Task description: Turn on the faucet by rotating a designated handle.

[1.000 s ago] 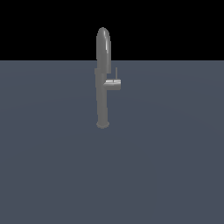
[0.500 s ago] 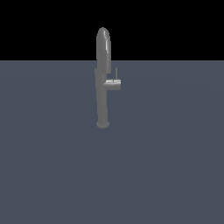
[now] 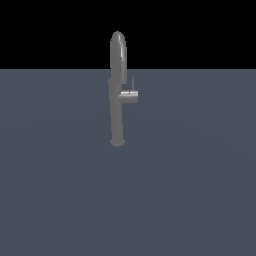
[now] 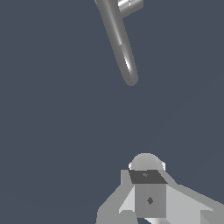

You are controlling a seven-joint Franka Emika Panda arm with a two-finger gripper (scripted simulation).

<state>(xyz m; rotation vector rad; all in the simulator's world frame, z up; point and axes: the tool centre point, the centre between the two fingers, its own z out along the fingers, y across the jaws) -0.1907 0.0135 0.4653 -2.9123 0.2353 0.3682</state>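
The faucet [image 3: 117, 95] stands straight up on the flat grey-blue table [image 3: 190, 190], near the middle of the exterior view and toward the far side. Its round top curves over against the black background, and its small round foot sits on the table. The handle [image 3: 129, 95] is a short shiny stub that sticks out to the exterior view's right, about halfway up the faucet. A thin grey rod rises from its far end, and it is so thin that it is hard to see. In the wrist view the faucet [image 4: 119, 41] is cut off at the picture's edge, so only its curved part and a bit of the handle [image 4: 130, 5] show. There is lots of open table all around the faucet, with nothing close to it. The arm does not show in the exterior view. In the wrist view the gripper [image 4: 150, 199] looks like grey blocks with a round part, well apart from the faucet and touching nothing. Its fingers are cut off at the edge, so I cannot tell if they are spread or pressed together.
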